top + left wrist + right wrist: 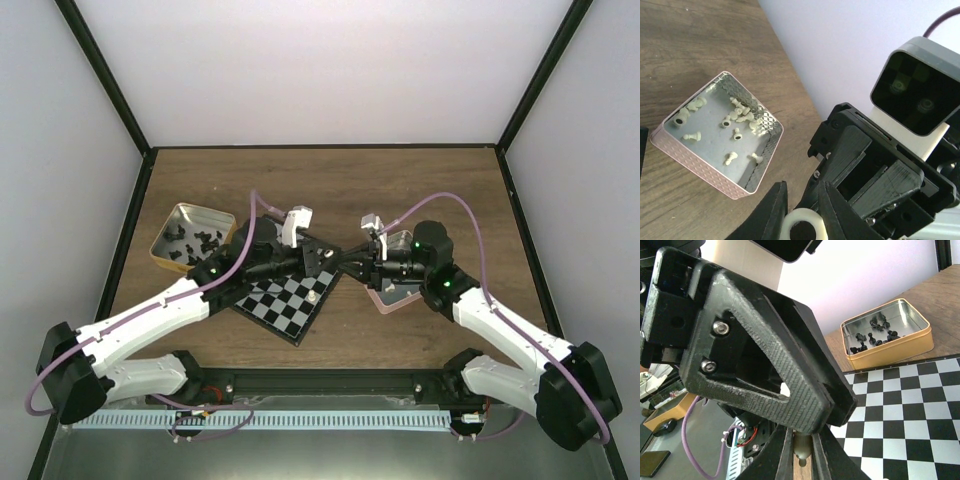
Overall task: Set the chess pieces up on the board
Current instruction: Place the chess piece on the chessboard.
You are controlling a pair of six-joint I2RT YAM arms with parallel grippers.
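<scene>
Well behind the left gripper [803, 200], on its outer side, you have the gold tin [900, 351] with the black pieces [875, 334]. The left gripper itself hangs over the corner of the board [900, 405] nearest the right arm. Its fingers [774, 215] lie against both sides of the round base of one white piece [802, 226], so it grips it. That base faces back to the left wrist, so I judge the long axis of the piece runs along the fingers, toward the right gripper [801, 437], which meets the left one tip to tip. The right gripper is closed on the slim upper part of the same piece. Beyond it stands the pink tray [705, 170] with the other white pieces [735, 122]. The board lies under and behind the left tool, nearer the left arm. So the right jaws should probably let go first, and you must turn the piece upright before you put it down.
</scene>
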